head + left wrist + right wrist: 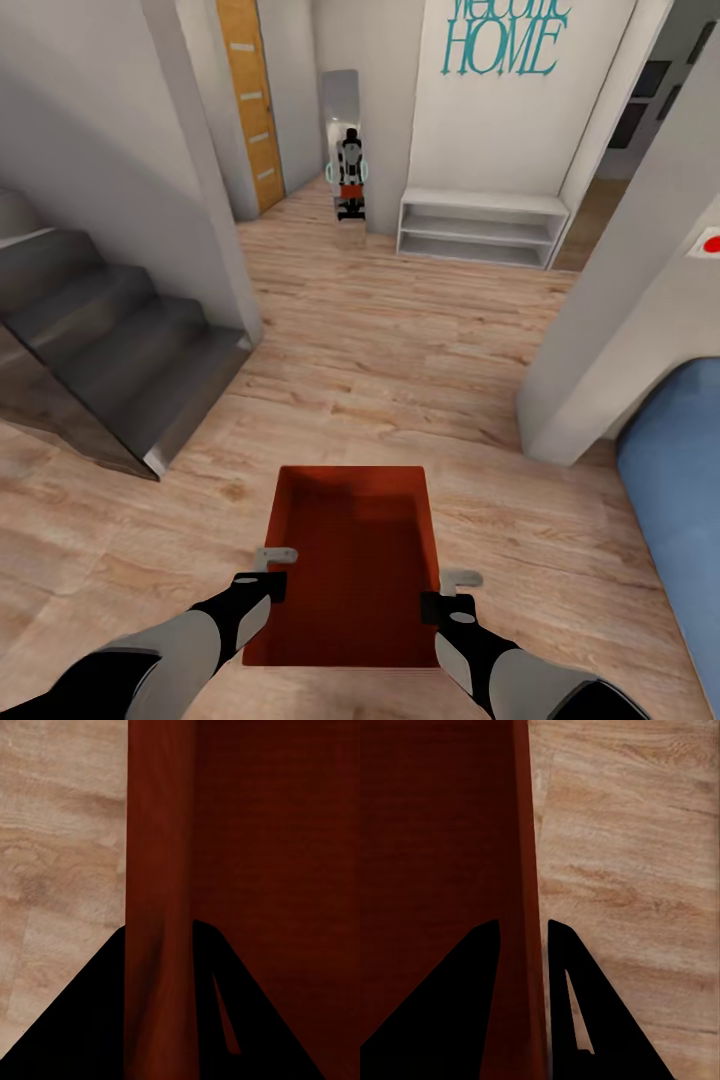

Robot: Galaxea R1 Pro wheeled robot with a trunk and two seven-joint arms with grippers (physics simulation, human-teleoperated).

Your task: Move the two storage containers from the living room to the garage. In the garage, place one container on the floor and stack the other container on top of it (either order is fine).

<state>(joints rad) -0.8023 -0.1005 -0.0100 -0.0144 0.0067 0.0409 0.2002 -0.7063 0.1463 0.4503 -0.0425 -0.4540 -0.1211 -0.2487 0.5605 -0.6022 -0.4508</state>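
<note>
Gripping opposite side walls, the left gripper [277,568] and right gripper [452,592] carry a storage container [352,560] above the wood floor [400,340], jaws clamped on its rims. Its near edge is visible between the arms; whether a second container nests inside is unclear.

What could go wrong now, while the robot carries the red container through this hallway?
The storage container is held only by its thin side walls, one in the left gripper and one in the right gripper; if either arm drifts, a wall may slip. The staircase and the white pillar narrow the path.
</note>
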